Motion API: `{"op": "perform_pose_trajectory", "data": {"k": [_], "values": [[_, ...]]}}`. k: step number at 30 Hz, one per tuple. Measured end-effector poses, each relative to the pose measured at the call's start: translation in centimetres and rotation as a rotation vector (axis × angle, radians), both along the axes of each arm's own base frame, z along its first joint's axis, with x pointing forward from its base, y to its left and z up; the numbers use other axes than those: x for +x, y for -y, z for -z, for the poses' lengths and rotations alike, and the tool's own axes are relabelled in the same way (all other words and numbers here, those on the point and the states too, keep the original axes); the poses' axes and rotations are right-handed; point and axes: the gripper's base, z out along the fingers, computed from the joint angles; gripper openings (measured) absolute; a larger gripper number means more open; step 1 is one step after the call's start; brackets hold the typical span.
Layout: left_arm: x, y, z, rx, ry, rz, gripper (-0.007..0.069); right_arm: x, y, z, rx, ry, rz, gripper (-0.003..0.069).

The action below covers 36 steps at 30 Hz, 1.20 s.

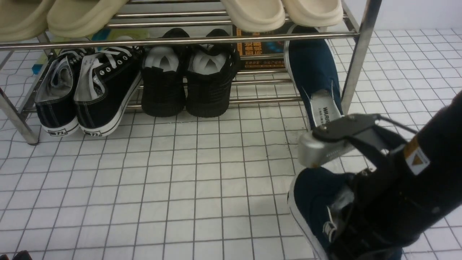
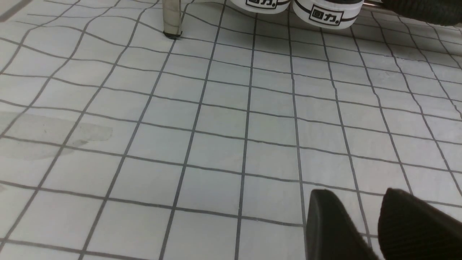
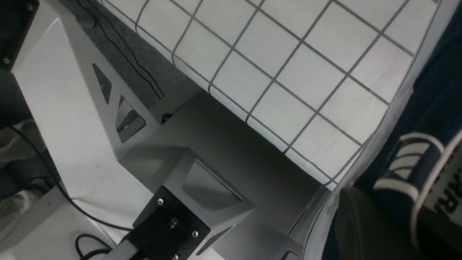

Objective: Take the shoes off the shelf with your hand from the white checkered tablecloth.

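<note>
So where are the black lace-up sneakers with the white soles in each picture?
Front view: the sneakers are at the left, on the lower level of the metal rack.
Left wrist view: only their white heels show, at the picture's edge, near a rack leg.
Right wrist view: not in it.
Shared landmark: the checkered tablecloth.

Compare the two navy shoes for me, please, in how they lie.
The far shoe leans on the rack; the near shoe is away from it, at the right gripper. The far shoe's insole lettering shows in the front view; the near shoe's is hidden there by the arm. Both are navy with white soles.
</note>
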Motion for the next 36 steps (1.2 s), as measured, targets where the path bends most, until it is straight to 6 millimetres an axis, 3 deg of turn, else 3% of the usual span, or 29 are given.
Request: {"op": "perform_pose_trajectory", "data": {"k": [3,13,20,27,31,36], "values": [[0.0,0.0,0.0,0.000,0.000,0.000,0.0239,1.0,-0.7,2.0,0.022,0.028,0.050,0.0047],[0.0,0.0,0.0,0.000,-0.001,0.000,0.0239,4.0,-3.0,5.6,0.031,0.058,0.121,0.0047],[0.0,0.0,0.0,0.000,-0.001,0.000,0.0239,5.2,-3.9,7.1,0.025,0.119,0.130,0.0047],[0.0,0.0,0.0,0.000,-0.001,0.000,0.0239,5.3,-4.3,5.8,0.019,0.089,0.117,0.0049],[0.0,0.0,0.0,0.000,-0.001,0.000,0.0239,5.1,-4.6,2.5,-0.007,0.034,0.050,0.0051],[0.0,0.0,0.0,0.000,-0.001,0.000,0.0239,5.7,-4.9,-0.1,0.016,0.113,0.000,0.0053]]}}
